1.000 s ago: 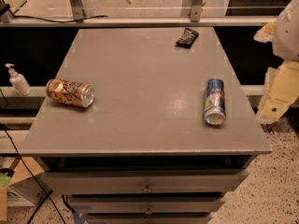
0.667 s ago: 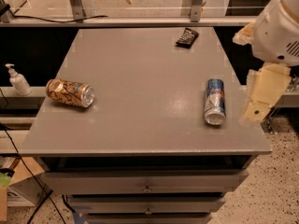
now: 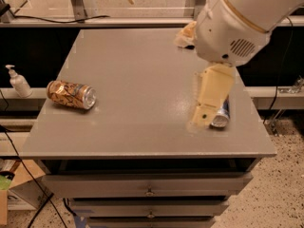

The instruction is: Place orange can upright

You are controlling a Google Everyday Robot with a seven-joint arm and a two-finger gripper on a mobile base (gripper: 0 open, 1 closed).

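Note:
The orange can (image 3: 71, 94) lies on its side near the left edge of the grey table (image 3: 137, 80), its silver end facing right. My gripper (image 3: 202, 115) hangs from the big white arm (image 3: 237, 18) over the right part of the table, far to the right of the orange can and not touching it. It holds nothing that I can see.
A blue-and-silver can (image 3: 222, 115) lies on its side by the right edge, partly hidden behind the gripper. A white pump bottle (image 3: 19, 82) stands on a shelf left of the table. Drawers (image 3: 149, 186) sit under the tabletop. Cables hang at the left.
The arm has swung in from the right edge over the table, and the gripper now covers part of the blue-and-silver can. The small dark object at the back right is now hidden. The cans have not moved.

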